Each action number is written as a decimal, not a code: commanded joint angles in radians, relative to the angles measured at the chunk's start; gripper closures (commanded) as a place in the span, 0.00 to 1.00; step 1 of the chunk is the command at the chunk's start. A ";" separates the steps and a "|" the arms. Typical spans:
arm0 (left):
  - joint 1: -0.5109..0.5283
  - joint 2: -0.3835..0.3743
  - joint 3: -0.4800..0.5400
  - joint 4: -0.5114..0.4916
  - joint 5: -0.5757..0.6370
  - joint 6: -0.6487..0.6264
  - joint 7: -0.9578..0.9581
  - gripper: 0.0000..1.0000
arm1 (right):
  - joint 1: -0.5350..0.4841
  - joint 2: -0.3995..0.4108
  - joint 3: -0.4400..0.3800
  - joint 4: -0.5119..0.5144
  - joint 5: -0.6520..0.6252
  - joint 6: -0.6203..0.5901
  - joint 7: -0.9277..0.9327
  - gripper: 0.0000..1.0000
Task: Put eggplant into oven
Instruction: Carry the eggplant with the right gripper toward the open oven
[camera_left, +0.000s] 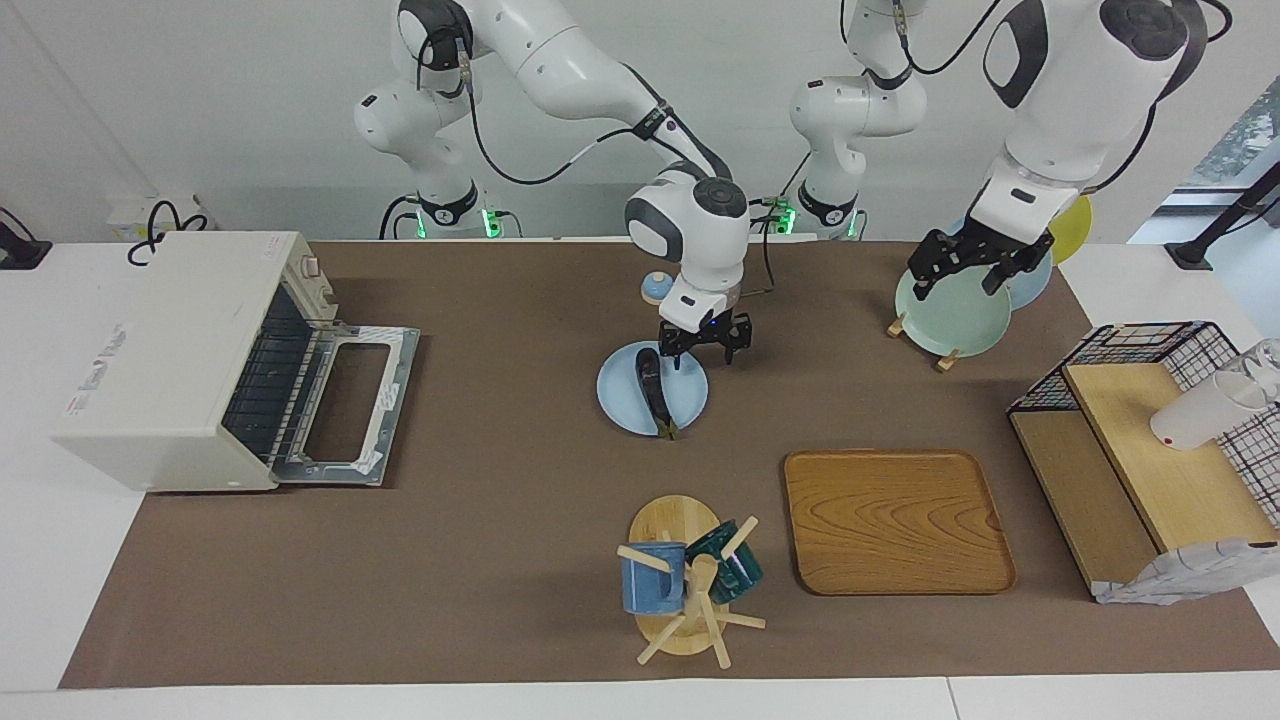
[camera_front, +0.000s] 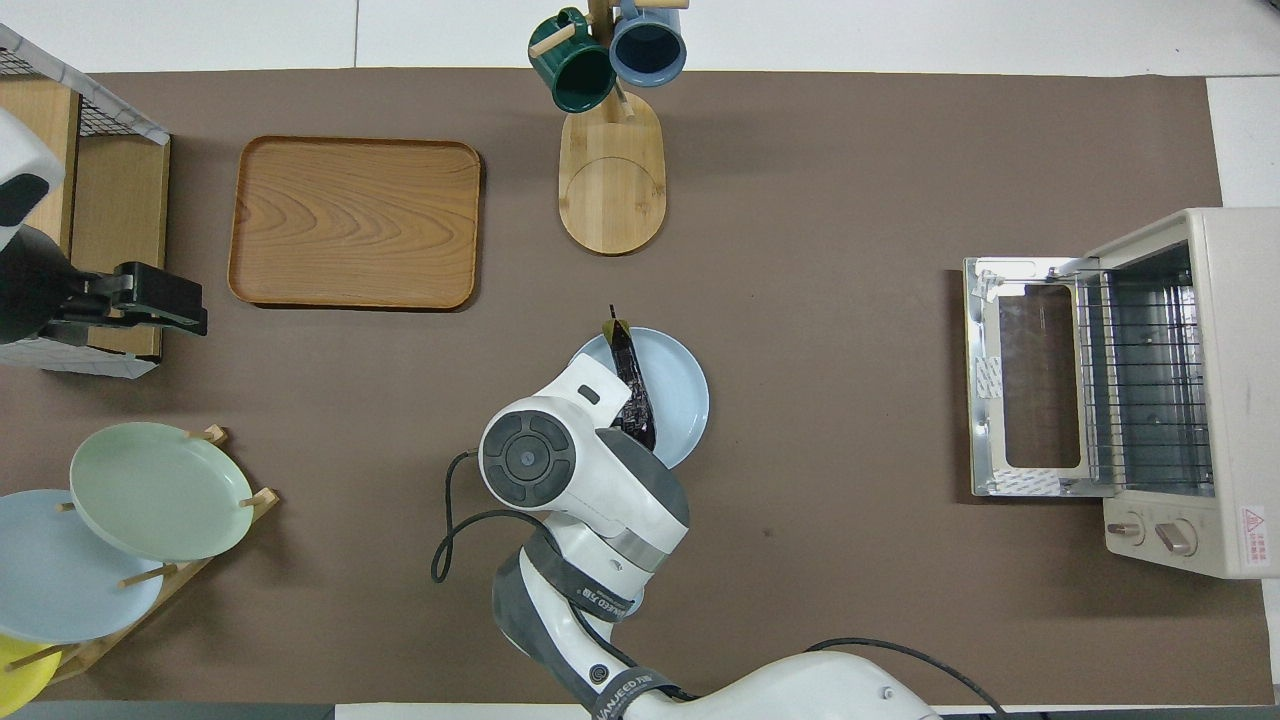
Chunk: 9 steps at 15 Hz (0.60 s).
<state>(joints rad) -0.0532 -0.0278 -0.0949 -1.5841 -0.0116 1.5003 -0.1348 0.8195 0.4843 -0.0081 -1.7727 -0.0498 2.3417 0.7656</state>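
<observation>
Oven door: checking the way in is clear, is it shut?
No, the oven has its door folded down flat, baring the wire rack.
</observation>
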 joint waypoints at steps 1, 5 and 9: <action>0.003 -0.035 0.001 -0.065 0.018 -0.005 0.044 0.00 | 0.001 -0.035 -0.001 -0.082 -0.018 0.062 0.003 0.46; 0.012 -0.047 0.001 -0.106 0.010 0.078 0.035 0.00 | 0.007 -0.039 -0.003 -0.065 -0.077 -0.007 0.003 1.00; 0.024 0.008 0.006 -0.004 0.010 0.035 0.041 0.00 | 0.003 -0.039 -0.003 0.002 -0.214 -0.142 0.000 1.00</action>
<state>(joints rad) -0.0404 -0.0368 -0.0869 -1.6393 -0.0116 1.5553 -0.1119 0.8228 0.4471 -0.0082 -1.7952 -0.2134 2.2604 0.7643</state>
